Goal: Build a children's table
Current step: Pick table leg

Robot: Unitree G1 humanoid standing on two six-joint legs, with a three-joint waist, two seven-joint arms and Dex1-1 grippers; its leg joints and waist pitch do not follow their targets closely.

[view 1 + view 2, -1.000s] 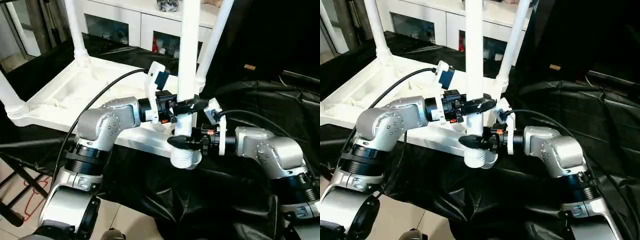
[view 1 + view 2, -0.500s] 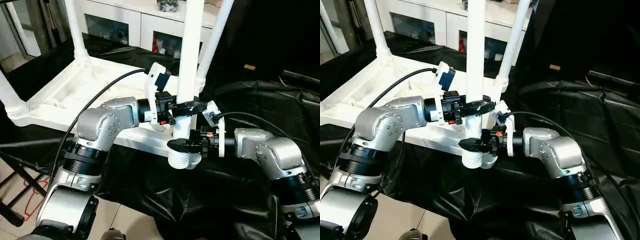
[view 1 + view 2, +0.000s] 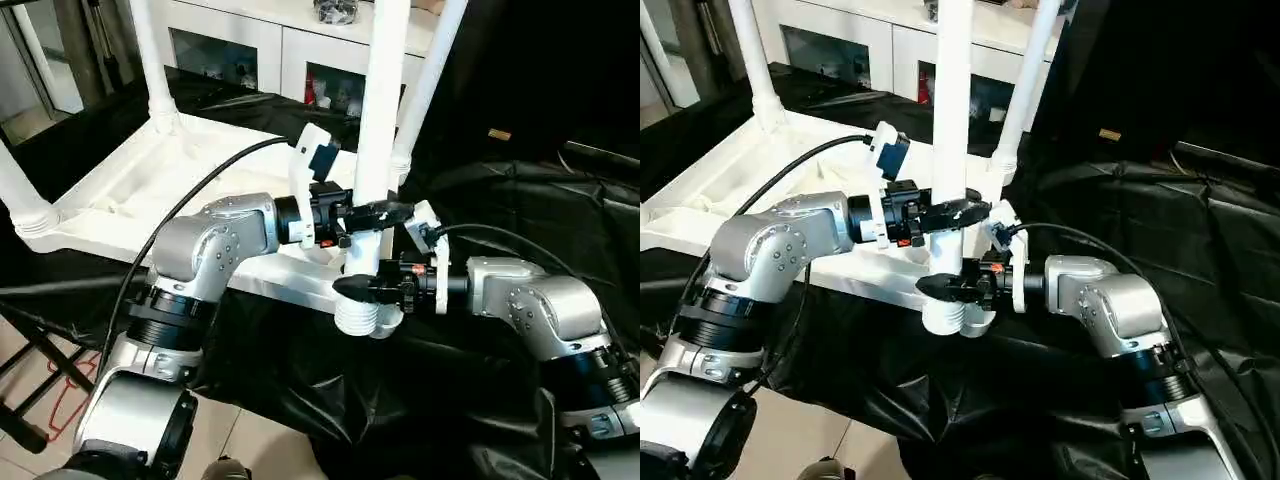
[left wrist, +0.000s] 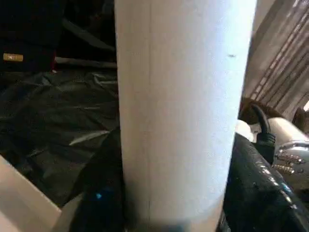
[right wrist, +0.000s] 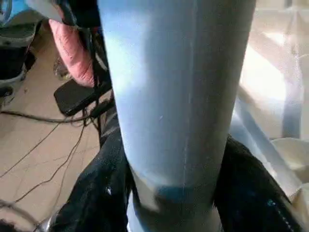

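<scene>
The white tabletop (image 3: 120,190) lies upside down on the black-draped work table, with white tube legs standing in its corners (image 3: 150,60) (image 3: 430,80) (image 3: 15,190). A fourth leg (image 3: 385,100) stands nearly upright at the near right corner. Its ribbed lower end (image 3: 362,316) hangs just off the tabletop's edge. My left gripper (image 3: 375,213) is shut on this leg from the left. Lower down, my right gripper (image 3: 365,287) is shut on it from the right, just above the ribs. In both wrist views the tube (image 4: 183,121) (image 5: 178,96) sits between black fingers (image 4: 251,183) (image 5: 96,203).
A white cabinet (image 3: 260,40) with glass doors stands behind the table. Crumpled black cloth (image 3: 520,200) covers the right side and hangs over the front edge. Tiled floor and a black folding stand (image 3: 40,360) show at the lower left.
The held leg has tilted slightly: its ribbed lower end has shifted left and its top to the right. Both grippers have barely moved.
</scene>
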